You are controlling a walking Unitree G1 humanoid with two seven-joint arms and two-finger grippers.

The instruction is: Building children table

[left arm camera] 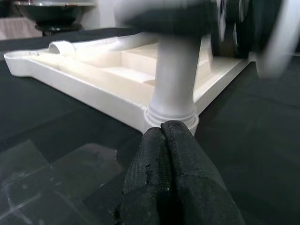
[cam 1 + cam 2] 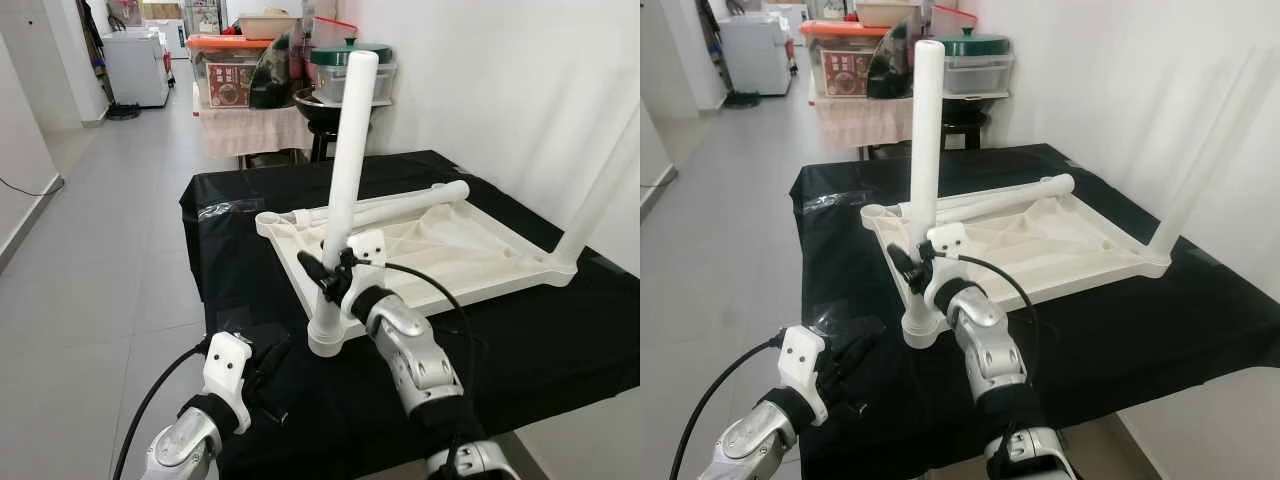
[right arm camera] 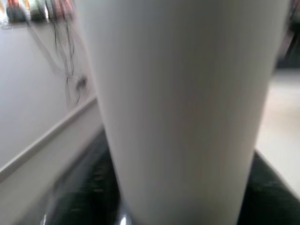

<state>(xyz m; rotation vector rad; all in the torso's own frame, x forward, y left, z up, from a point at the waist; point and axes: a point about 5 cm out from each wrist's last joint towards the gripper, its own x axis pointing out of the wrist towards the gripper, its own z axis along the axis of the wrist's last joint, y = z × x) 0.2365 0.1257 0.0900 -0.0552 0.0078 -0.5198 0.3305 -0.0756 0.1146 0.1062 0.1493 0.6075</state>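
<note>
A white children's tabletop [image 2: 470,255] lies upside down on a black-covered table [image 2: 560,340]. One white leg [image 2: 350,150] stands upright in the socket at the near left corner. My right gripper [image 2: 322,275] is open around it low down, and in the right wrist view the leg [image 3: 187,108] is very close. A second leg [image 2: 600,190] stands at the right corner, and a third leg [image 2: 400,205] lies flat along the far rim. My left gripper [image 2: 275,358] is shut on nothing, low over the cloth, with its fingertips [image 1: 171,138] a short way from the upright leg's base [image 1: 172,112].
A side table [image 2: 250,125] with a pink cloth holds boxes and pots behind the black table. A white wall runs along the right. Tiled floor lies open on the left, with a white appliance [image 2: 135,65] far back. A clear plastic scrap [image 2: 225,208] lies on the cloth.
</note>
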